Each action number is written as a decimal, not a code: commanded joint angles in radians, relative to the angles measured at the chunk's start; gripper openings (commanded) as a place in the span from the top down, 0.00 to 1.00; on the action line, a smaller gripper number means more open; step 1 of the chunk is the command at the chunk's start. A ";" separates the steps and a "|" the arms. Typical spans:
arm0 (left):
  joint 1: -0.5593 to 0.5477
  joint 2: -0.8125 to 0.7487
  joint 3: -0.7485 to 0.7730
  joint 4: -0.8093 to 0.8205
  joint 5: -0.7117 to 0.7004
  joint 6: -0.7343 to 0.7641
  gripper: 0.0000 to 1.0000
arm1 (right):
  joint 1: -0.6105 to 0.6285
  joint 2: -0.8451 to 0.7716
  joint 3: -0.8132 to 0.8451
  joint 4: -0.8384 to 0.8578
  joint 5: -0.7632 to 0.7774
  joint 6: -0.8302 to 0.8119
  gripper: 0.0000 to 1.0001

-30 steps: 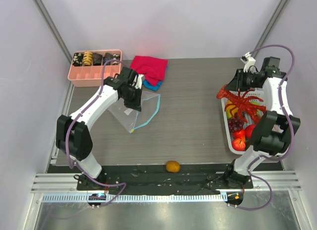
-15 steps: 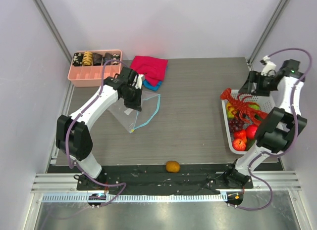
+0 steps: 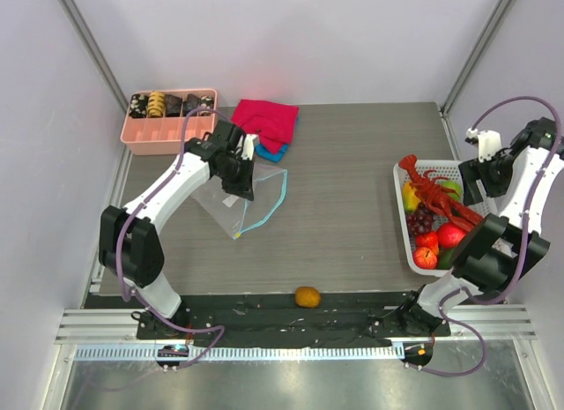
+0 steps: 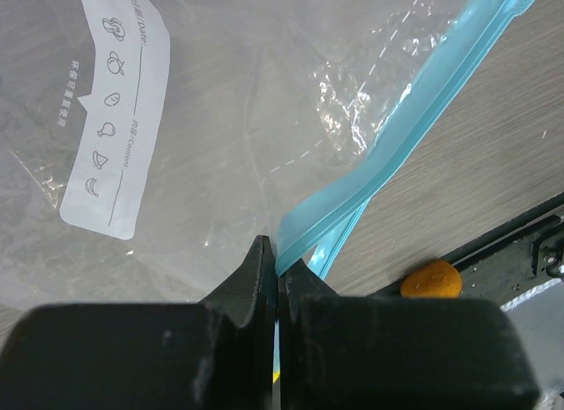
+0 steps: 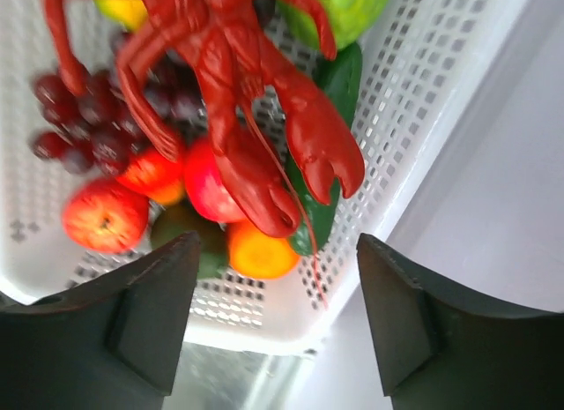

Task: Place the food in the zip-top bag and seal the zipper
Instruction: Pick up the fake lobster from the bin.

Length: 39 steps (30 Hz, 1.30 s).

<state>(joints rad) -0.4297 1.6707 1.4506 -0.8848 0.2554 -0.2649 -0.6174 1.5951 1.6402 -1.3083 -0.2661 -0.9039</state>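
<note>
The clear zip-top bag (image 3: 231, 198) lies on the table at left centre, its white label (image 4: 110, 119) facing up. My left gripper (image 3: 242, 182) is shut on the bag's teal-blue zipper strip (image 4: 388, 159) and lifts that edge. The red lobster (image 3: 438, 197) lies on top of the other toy fruits in the white mesh basket (image 3: 401, 218) at the right. In the right wrist view the lobster (image 5: 238, 101) covers grapes, red apples and an orange fruit (image 5: 257, 251). My right gripper (image 3: 476, 176) is open and empty above the basket's far right side. A loose orange fruit (image 3: 307, 296) sits at the table's front edge.
A pink tray (image 3: 150, 138) with small black and tan pieces stands at the back left. Folded red and blue cloths (image 3: 266, 122) lie behind the bag. White walls close in on both sides, and the right wall is close to my right arm.
My right gripper has swung right and nearer, from the basket's far left corner to its right side. The lobster has settled lower in the basket. The left gripper has kept its hold.
</note>
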 commanded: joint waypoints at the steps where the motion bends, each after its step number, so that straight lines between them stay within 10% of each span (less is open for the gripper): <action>1: 0.000 -0.054 -0.009 0.014 0.030 0.026 1.00 | -0.004 0.086 0.015 -0.088 0.099 -0.191 0.27; 14: 0.000 -0.043 0.010 -0.013 0.007 0.027 1.00 | -0.004 0.158 -0.138 0.109 0.150 -0.294 0.29; 39: 0.000 0.006 0.080 -0.062 -0.002 0.039 1.00 | 0.022 0.362 0.092 0.034 0.039 -0.342 0.30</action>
<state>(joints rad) -0.4297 1.6691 1.4799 -0.9291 0.2535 -0.2462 -0.6075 1.9209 1.6970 -1.2583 -0.2119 -1.2072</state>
